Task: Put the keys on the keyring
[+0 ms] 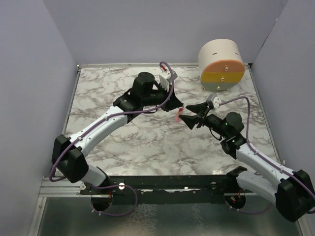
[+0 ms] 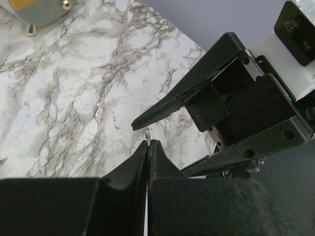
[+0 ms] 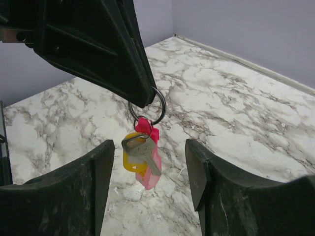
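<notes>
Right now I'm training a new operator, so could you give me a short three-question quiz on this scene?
1. Fill in: the left gripper is ____ on the keyring.
2. True or false: the right gripper is clamped on the keyring.
3. The keys are: A) pinched in the right gripper; B) hanging from the keyring; C) pinched directly in the left gripper.

Key: 1 shut. 2 false; the right gripper is open, with the keys dangling between its fingers. 3 B.
</notes>
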`<state>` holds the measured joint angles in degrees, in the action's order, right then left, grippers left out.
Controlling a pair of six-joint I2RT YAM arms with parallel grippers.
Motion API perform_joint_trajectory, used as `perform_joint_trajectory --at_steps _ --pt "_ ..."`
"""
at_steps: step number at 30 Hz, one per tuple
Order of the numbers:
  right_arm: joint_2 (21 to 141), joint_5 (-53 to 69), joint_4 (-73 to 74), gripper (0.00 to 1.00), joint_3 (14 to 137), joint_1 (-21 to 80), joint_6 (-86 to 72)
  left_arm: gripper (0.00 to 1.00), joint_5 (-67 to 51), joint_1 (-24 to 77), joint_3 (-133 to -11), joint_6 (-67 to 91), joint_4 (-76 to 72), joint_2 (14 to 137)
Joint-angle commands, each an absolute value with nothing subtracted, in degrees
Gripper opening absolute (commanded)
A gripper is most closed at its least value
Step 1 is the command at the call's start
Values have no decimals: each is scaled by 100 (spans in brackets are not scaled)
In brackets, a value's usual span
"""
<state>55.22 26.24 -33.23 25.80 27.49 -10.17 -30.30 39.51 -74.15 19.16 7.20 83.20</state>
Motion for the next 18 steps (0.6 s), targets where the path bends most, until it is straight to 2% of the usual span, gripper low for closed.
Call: perform_joint_trajectory --at_steps 1,5,13,18 --pt "5582 2852 -3735 60 2552 2776 -1018 0 -3191 4104 -7712 1735 932 8467" --pt "5629 2852 -3795 59 2533 2777 -1045 0 -3139 4206 -7768 1723 958 8539" --pt "5697 2675 -3758 43 2535 2777 -1038 0 -3064 4311 -7963 1714 1034 8615" --pt "5707 2617 -3702 39 2548 2773 -1002 0 -3018 4324 -8038 1688 1107 8613"
